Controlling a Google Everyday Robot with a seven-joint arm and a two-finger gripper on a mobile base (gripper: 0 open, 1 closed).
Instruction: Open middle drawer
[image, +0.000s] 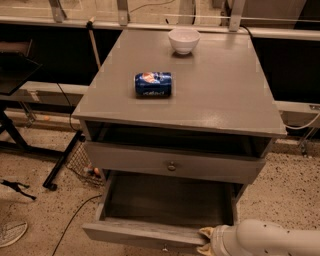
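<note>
No legible text anywhere. The blue metal drinks can (153, 83) lying on its side on the grey wooden cabinet top (220, 95) carries white and red label markings, but the lettering is unreadable. The white-armed gripper (205, 241) sits at bottom right, at the front of the pulled-out grey middle drawer (140, 231).

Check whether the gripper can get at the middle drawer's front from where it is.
Probably yes. The gripper is right at the front panel of the middle drawer, just right of its knob, with nothing between them. The drawer already stands pulled well out.
</note>
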